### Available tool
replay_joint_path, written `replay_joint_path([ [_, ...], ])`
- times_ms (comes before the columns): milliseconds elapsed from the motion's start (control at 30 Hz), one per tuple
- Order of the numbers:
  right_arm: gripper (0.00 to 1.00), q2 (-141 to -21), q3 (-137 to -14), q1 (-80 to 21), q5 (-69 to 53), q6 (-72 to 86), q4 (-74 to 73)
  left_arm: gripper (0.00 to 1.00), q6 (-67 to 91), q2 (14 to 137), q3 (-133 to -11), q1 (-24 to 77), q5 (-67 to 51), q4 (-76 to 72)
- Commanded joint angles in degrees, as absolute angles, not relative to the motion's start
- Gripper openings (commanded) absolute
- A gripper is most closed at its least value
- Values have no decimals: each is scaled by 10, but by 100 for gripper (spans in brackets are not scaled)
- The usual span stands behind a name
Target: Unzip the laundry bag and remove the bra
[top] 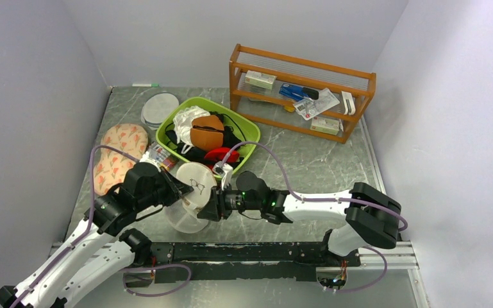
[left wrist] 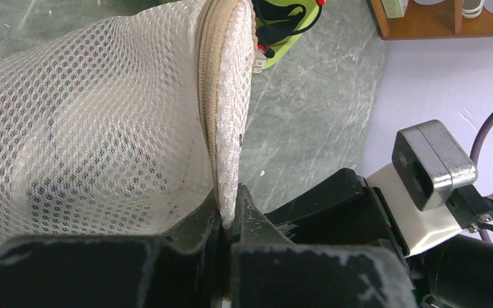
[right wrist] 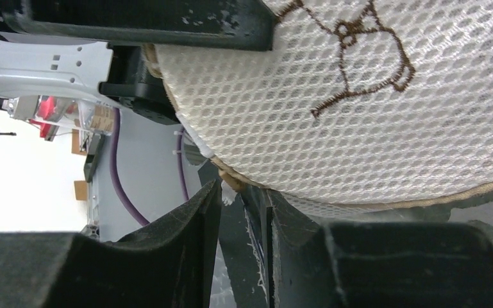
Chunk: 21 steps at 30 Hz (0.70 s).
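The laundry bag [top: 189, 208], a white mesh drum with a cream lid [top: 195, 181] and a dark squiggle, is held tilted off the table between both arms. My left gripper [top: 178, 190] is shut on the bag's zip seam at the lid's edge [left wrist: 229, 218]; the mesh wall [left wrist: 90, 128] fills that view. My right gripper [top: 213, 206] is at the bag's right rim. In the right wrist view its jaws [right wrist: 237, 199] stand a narrow gap apart, with a small white tab at the rim between the tips, below the lid [right wrist: 359, 115]. The bra is visible in the green basket.
A green basket [top: 247, 131] behind the bag holds an orange-brown bra cup [top: 206, 131], a red garment [top: 221, 154] and dark clothes. A wooden rack [top: 301, 96] stands at back right. A floral pad [top: 118, 154] and a white-grey disc [top: 160, 109] lie at left.
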<state>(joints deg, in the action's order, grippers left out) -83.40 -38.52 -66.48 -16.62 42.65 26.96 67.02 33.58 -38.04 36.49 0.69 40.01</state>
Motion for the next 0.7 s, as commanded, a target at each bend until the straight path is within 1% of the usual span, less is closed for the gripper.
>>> replay_joint_path([
  [0, 29, -832, -403, -672, -146, 425, 308, 7, 678, 333, -375, 366, -2, 367],
  [300, 28, -834, -405, -676, -143, 425, 322, 7, 675, 334, -378, 367, -2, 369],
  [667, 21, -841, -417, -676, -133, 422, 309, 7, 674, 336, -378, 367, -8, 373],
])
